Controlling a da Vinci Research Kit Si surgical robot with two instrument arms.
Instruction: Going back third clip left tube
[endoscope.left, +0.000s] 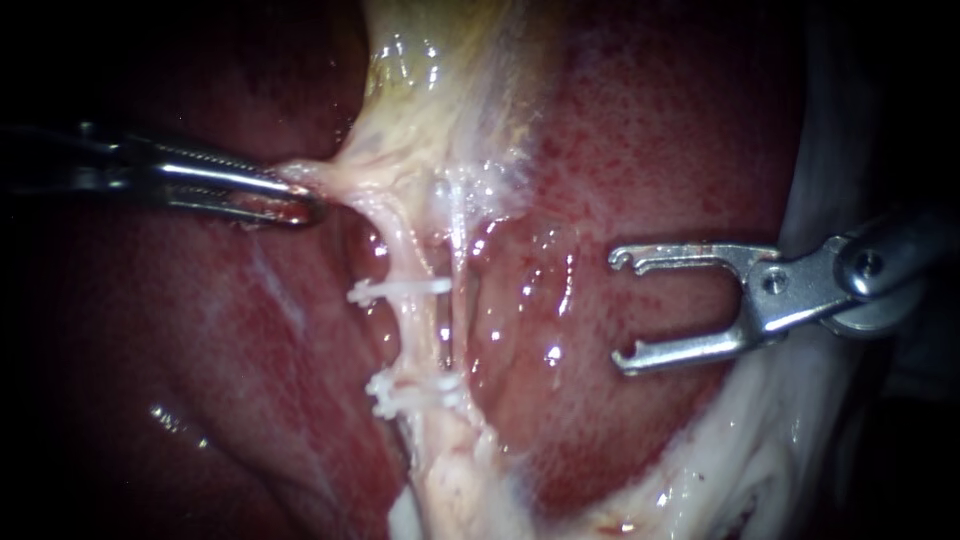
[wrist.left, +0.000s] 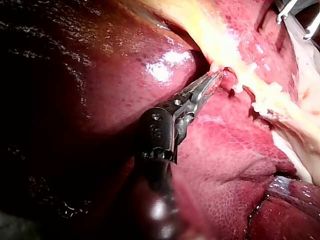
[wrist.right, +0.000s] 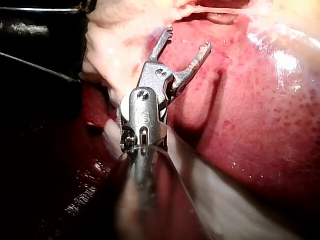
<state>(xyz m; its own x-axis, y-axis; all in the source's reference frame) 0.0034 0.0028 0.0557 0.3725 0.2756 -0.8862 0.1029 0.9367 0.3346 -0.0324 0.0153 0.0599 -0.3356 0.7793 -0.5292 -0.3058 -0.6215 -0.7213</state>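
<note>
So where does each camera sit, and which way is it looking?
Endoscope: close to the tissue, facing the clipped tube on the liver; left instrument and right instrument enter from opposite sides.
Left wrist: on the left arm, looking along its shaft to jaws shut on pale tissue.
Right wrist: on the right arm, looking along its shaft to open jaws over liver.
Shared: left wrist and endoscope views both show both instruments.

No text, label, brand name, number or sign can be read anywhere in the endoscope view, but a small engraved marking shows on the instrument in each wrist view
</note>
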